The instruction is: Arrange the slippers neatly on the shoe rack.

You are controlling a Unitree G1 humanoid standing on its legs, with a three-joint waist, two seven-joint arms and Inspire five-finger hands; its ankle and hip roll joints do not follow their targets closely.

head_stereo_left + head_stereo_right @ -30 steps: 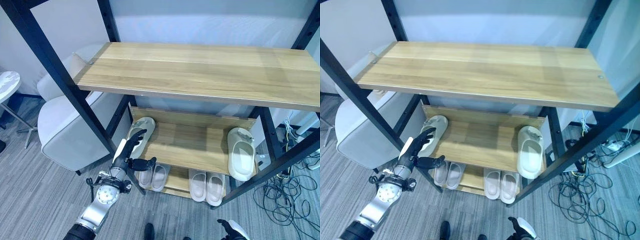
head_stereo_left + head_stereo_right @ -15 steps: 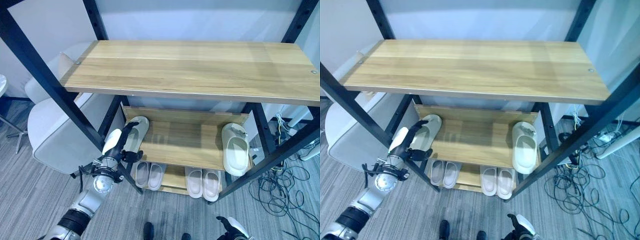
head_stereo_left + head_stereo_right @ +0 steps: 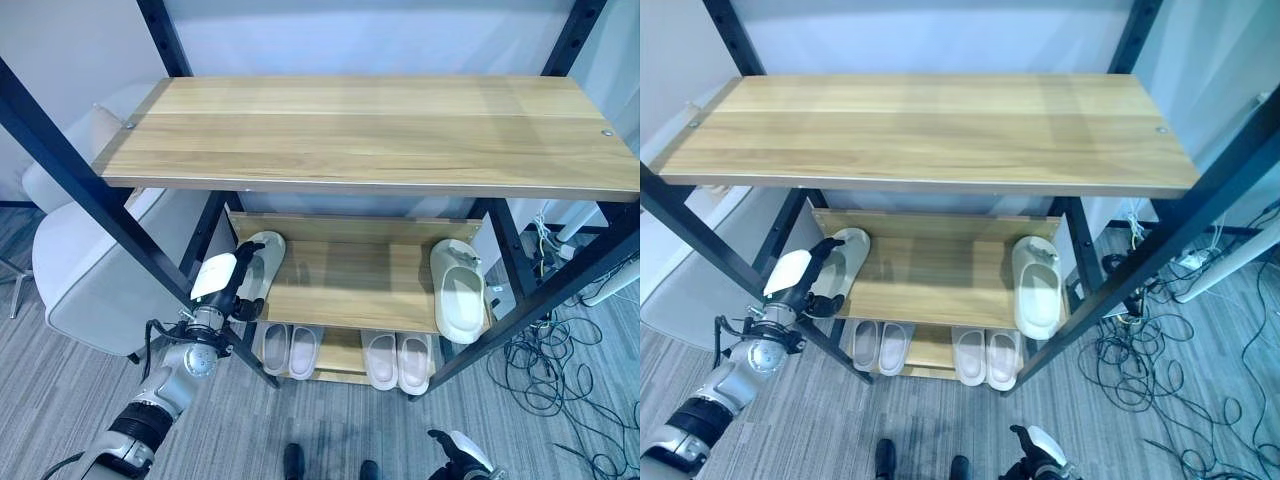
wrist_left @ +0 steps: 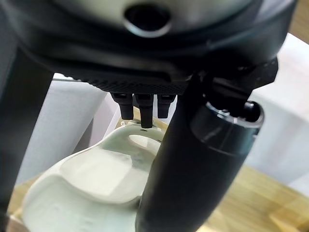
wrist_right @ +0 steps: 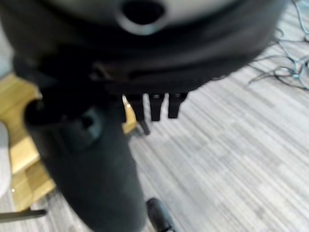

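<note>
Two cream slippers lie far apart on the rack's middle shelf (image 3: 360,290): one at the left end (image 3: 264,256), one at the right end (image 3: 458,292). My left hand (image 3: 218,277), with its white cover, reaches past the front left post to the left slipper. In the left wrist view its fingers (image 4: 141,107) point straight at that slipper (image 4: 91,183) and the thumb stands out beside it, so the hand is open. My right hand (image 3: 452,458) hangs low over the floor, open and holding nothing.
The bottom shelf holds two pairs of pale slippers (image 3: 290,350) (image 3: 398,360). The wide wooden top shelf (image 3: 380,130) overhangs the middle one. A black slanted post (image 3: 90,190) stands by my left arm. A white armchair (image 3: 80,280) sits at left, and cables (image 3: 560,380) lie on the floor at right.
The camera has shifted. My left hand has moved in from in front of the rack to the left slipper on the middle shelf. The slippers have not moved.
</note>
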